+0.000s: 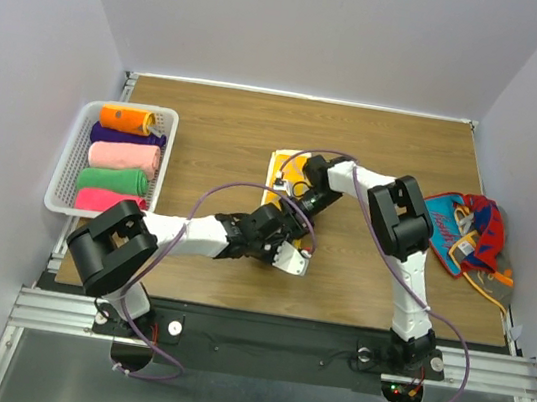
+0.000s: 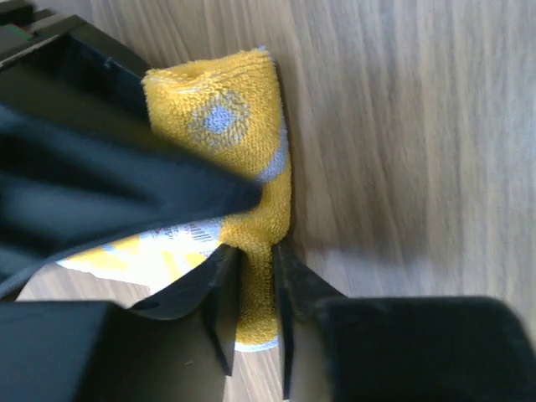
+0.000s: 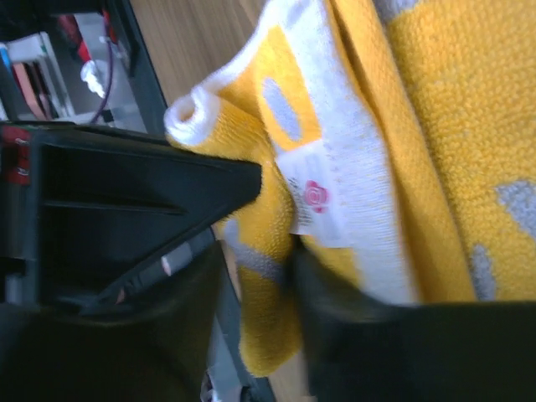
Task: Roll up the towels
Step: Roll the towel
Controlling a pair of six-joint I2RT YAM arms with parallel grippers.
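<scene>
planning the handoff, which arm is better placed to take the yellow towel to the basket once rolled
Probably left: the left gripper is shut on the yellow towel, and the basket sits on that arm's side; the right gripper is letting go of it, farther away.

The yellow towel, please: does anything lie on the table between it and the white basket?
Nothing visible: bare wood separates the yellow towel from the white basket; only the left arm's purple cable arcs over that stretch.
</scene>
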